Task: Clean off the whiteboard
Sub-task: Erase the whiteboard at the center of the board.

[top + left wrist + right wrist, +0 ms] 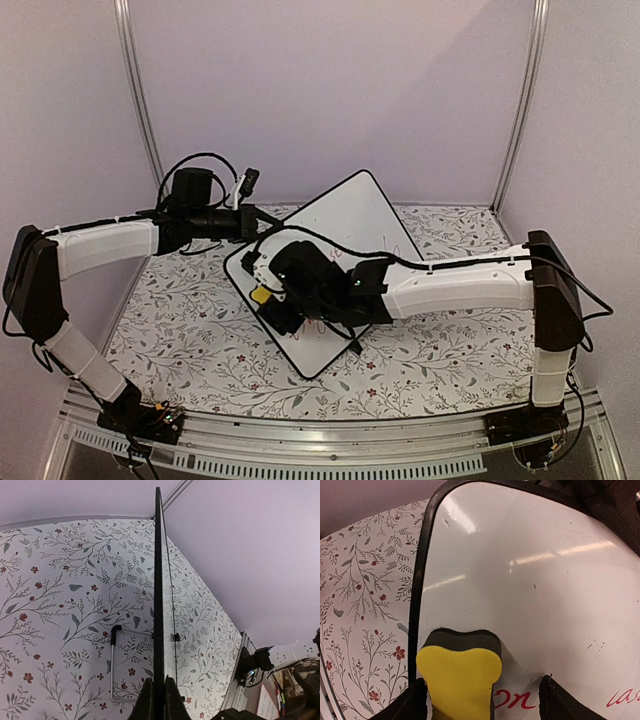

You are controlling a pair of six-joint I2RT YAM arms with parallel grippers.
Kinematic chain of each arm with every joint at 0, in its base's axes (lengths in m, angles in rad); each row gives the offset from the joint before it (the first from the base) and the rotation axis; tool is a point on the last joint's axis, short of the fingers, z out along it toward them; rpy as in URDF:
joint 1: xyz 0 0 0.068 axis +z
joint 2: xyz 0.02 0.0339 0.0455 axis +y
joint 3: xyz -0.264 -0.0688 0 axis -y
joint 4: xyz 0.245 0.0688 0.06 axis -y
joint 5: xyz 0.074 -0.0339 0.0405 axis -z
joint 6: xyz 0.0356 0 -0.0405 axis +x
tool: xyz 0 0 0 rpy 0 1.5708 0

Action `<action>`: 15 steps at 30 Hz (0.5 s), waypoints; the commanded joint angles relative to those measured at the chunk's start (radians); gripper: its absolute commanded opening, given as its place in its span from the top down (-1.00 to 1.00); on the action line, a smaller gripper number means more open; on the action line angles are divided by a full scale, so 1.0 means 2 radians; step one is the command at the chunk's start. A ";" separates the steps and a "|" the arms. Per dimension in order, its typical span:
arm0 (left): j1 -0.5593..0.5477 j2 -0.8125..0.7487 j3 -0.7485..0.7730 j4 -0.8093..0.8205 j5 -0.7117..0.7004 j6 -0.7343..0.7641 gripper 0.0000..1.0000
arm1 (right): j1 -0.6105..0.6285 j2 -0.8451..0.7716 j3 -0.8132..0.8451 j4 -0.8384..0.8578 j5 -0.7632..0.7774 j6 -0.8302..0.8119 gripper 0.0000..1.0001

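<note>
While the left gripper (pixel 247 214) is clamped shut on the far-left edge of the whiteboard (pixel 352 215), the board sits turned like a diamond in the middle of the floral tablecloth (pixel 185 320). One rounded corner points toward the near rail and one toward the back wall. In the left wrist view the thin black frame runs edge-on straight up the picture, and the two fingers (pixel 146 700) press against either side of it.

The right arm reaches across from the right, and the right gripper (pixel 268 290) hangs over the board's left part, just inside its left corner. Its jaws stand open around a yellow eraser (pixel 459 672) with a dark base. The eraser rests on the white face just beside the finger on the frame side; whether they touch I cannot tell. A strip of board shows between the eraser and the other finger (pixel 565 700).

The eraser lies near the frame's rounded corner, with the broad white face stretching away from it. Red writing (pixel 512 699) starts just right of the eraser. Patterned cloth shows on the near left and on the right of the board.
</note>
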 commanded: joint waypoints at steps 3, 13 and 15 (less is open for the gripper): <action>-0.009 -0.016 -0.002 0.025 0.012 0.013 1.00 | -0.008 0.010 0.015 -0.003 -0.007 0.011 -0.36; -0.009 -0.017 -0.002 0.025 0.012 0.015 1.00 | -0.011 0.004 0.009 0.008 -0.025 0.014 0.29; -0.008 -0.017 -0.002 0.025 0.012 0.015 1.00 | -0.011 -0.003 0.003 0.014 -0.031 0.017 0.31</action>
